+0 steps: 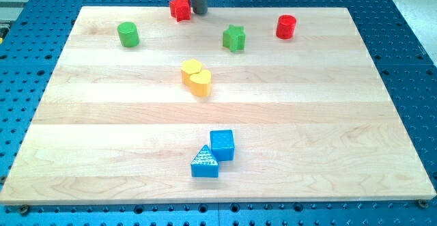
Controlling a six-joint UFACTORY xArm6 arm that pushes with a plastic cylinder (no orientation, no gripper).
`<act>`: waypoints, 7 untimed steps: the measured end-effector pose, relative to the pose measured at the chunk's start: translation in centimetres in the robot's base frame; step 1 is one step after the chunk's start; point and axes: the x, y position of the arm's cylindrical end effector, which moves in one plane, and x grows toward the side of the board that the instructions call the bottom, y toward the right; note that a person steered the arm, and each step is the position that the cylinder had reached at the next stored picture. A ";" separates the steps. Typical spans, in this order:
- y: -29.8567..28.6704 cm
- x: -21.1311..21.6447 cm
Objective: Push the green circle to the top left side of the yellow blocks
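Observation:
The green circle (128, 34) stands near the board's top left. Two yellow blocks (196, 76) sit touching each other near the board's middle, down and to the right of the green circle. My tip (199, 11) is at the view's top edge of the board, just right of a red star-shaped block (180, 9). The tip is well to the right of the green circle and above the yellow blocks, touching neither.
A green star (233, 38) lies right of centre near the top. A red cylinder (286, 26) is at the top right. A blue cube (222, 145) and a blue triangle (204, 162) sit together near the bottom. The wooden board (341, 151) rests on a blue perforated table.

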 end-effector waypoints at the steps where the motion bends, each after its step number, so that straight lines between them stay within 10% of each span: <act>1: -6.1 0.6; 3: -15.2 5.6; 7: -15.0 7.9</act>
